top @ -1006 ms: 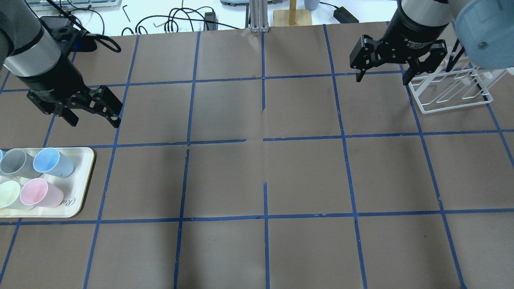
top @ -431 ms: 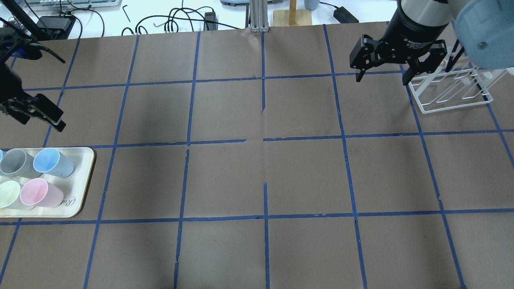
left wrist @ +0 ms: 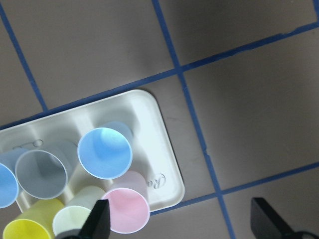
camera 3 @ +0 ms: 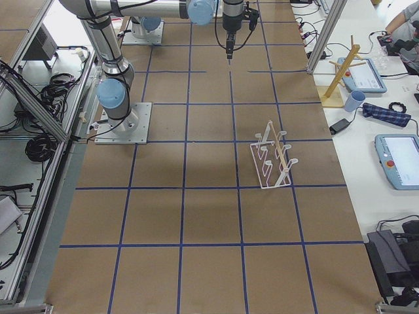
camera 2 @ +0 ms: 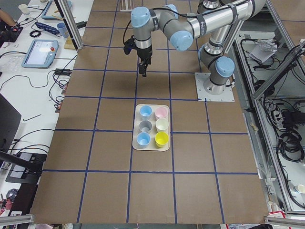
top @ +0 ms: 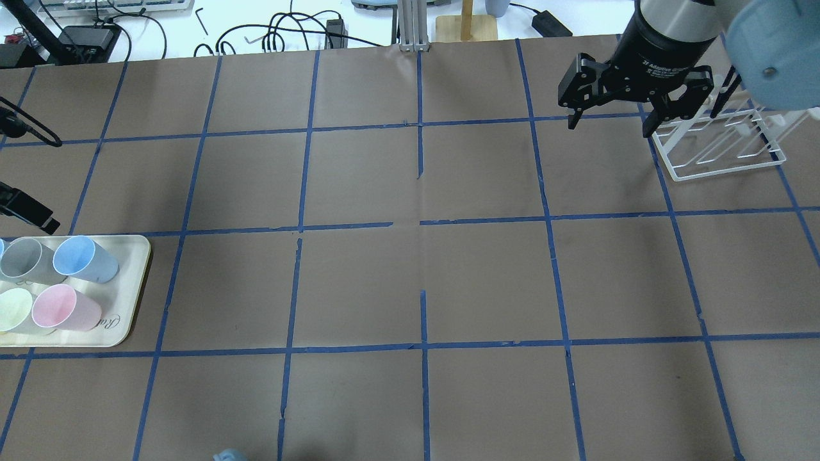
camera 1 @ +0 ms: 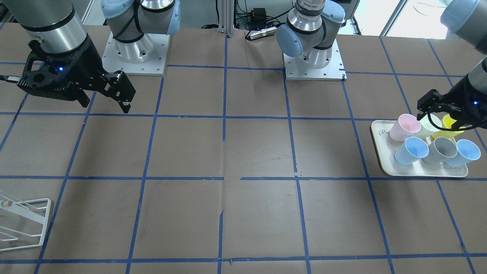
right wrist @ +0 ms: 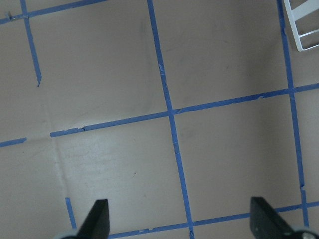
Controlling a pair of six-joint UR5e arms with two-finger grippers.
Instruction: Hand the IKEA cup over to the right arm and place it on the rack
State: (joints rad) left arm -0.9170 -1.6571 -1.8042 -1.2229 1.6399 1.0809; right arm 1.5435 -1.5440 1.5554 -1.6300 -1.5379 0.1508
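Hovering over the cream tray [left wrist: 160,130] at the right edge of the front-facing view, the left gripper [camera 1: 441,113] is held with its jaws spread wide and nothing between them. Two IKEA cups stand upright in the tray. One [left wrist: 104,153] sits left of centre in the left wrist view, beside the pink cup [left wrist: 124,210] and the grey cup [left wrist: 41,174]. The other [camera 1: 462,152] is at the tray's far end.

The step in hand is judged to be the approach for a pick. The fingers should be centred on one blue rim and turned so that neither fingertip is driven into a neighbouring cup. A straight descent is advised, and the thin tapered wall should be closed on gently.

The right gripper [top: 608,128], likewise spread and empty, is parked at the upper right of the overhead view, beside the rack [camera 3: 272,163].
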